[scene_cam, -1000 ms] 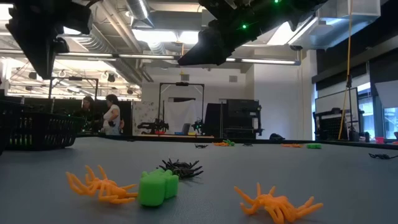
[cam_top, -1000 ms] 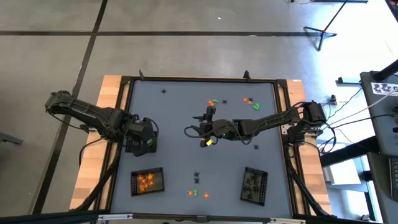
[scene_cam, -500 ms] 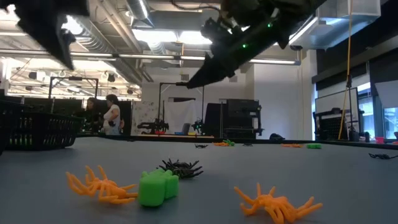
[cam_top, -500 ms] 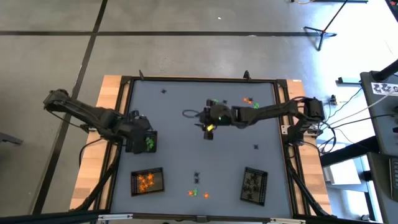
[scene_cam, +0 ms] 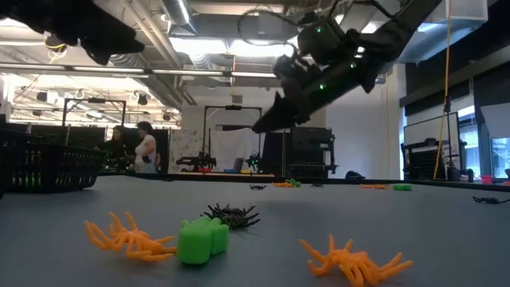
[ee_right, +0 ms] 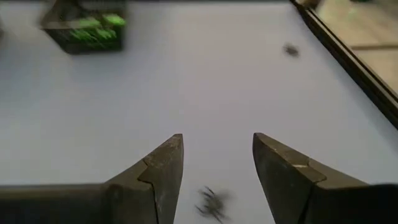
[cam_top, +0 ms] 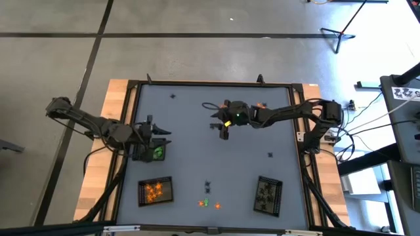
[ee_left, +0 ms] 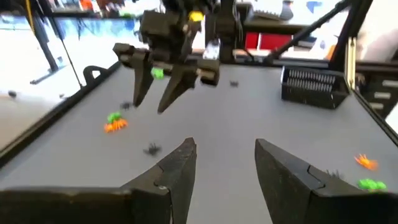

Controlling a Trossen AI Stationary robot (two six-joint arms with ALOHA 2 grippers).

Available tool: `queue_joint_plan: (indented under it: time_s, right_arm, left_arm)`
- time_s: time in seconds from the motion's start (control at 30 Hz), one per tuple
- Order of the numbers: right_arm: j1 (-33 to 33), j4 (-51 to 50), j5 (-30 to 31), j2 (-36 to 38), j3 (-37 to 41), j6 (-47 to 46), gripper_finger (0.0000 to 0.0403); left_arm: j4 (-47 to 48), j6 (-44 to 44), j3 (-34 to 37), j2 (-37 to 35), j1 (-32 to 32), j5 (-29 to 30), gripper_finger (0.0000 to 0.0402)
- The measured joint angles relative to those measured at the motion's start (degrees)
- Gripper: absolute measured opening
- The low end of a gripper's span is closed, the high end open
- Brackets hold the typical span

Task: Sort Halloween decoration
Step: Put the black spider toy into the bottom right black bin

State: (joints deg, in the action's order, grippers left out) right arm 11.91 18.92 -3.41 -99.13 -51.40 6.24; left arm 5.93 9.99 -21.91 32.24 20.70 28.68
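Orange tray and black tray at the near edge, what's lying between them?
High view: a few trinkets lie between the orange tray and black tray.

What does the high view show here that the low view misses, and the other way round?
Only the high view shows all three trays: the tray of green pieces under the left hand, the tray of orange pieces and the tray of black pieces. Only the low view shows trinket shapes up close: an orange spider, a green piece, a black spider, plus a person in the room behind. Both show the right hand open above the table, holding nothing.
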Motion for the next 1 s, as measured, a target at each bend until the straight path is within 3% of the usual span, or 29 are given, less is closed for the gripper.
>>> queue_joint_plan:
  time_s: [0.17, 0.4, 1.0]
  right_arm:
    - [1.04, -5.74, 4.40, -0.39, 0.15, -1.31, 0.0193]
    - [0.71, -7.66, 4.25, -1.95, 0.09, -3.25, 0.0193]
    - [0.87, -10.06, 5.76, -14.50, -7.22, -6.41, 0.0193]
  left_arm:
    - [-12.16, -4.71, 4.65, 0.00, -1.45, -0.03, 0.0155]
    - [-22.74, -7.64, 7.87, 0.31, -2.21, 0.20, 0.0155]
    - [-22.89, -5.56, 8.46, 0.53, -2.20, 0.71, 0.0155]
